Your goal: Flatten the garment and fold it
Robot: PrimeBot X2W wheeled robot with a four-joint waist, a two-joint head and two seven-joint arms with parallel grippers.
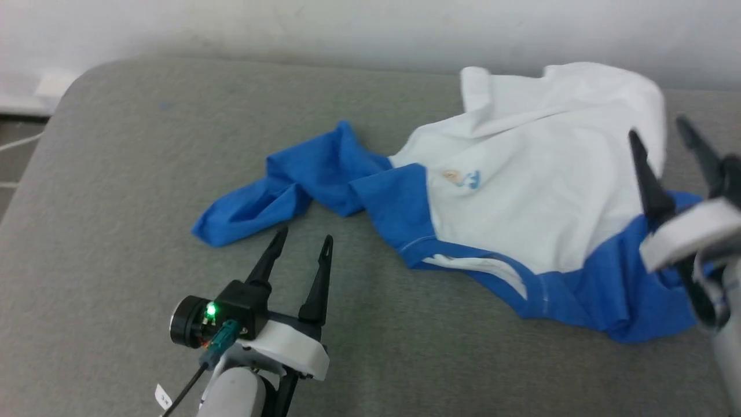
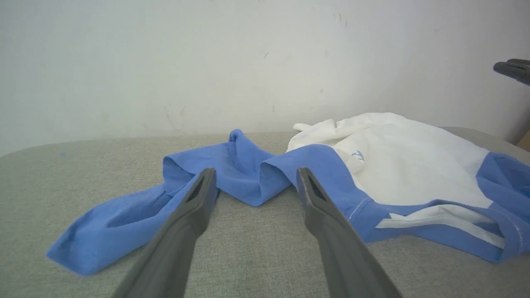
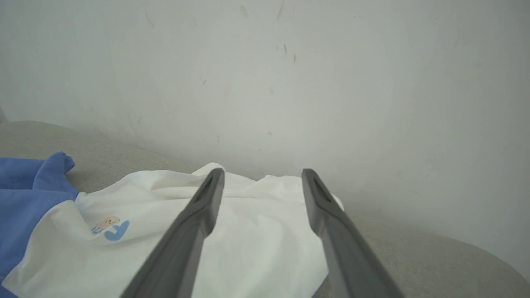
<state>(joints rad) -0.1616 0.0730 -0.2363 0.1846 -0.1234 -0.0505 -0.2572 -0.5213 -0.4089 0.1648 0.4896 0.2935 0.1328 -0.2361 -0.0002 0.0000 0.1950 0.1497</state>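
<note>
Currently the garment [image 1: 538,191] lies crumpled by the grey cushion's [image 1: 116,231] far right edge, 1 blue sleeve [image 1: 260,202] trailing left. The left gripper [image 1: 305,234], near that sleeve, and the right gripper [image 1: 658,127], over the white body, gape empty. Pinching 2 layers could drag the bunch, not flatten it.

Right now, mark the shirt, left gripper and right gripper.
shirt [image 1: 538,197]: head view, on the white chest panel.
left gripper [image 1: 305,234]: head view, midway between its open fingertips.
right gripper [image 1: 658,127]: head view, midway between its open fingertips.
</note>
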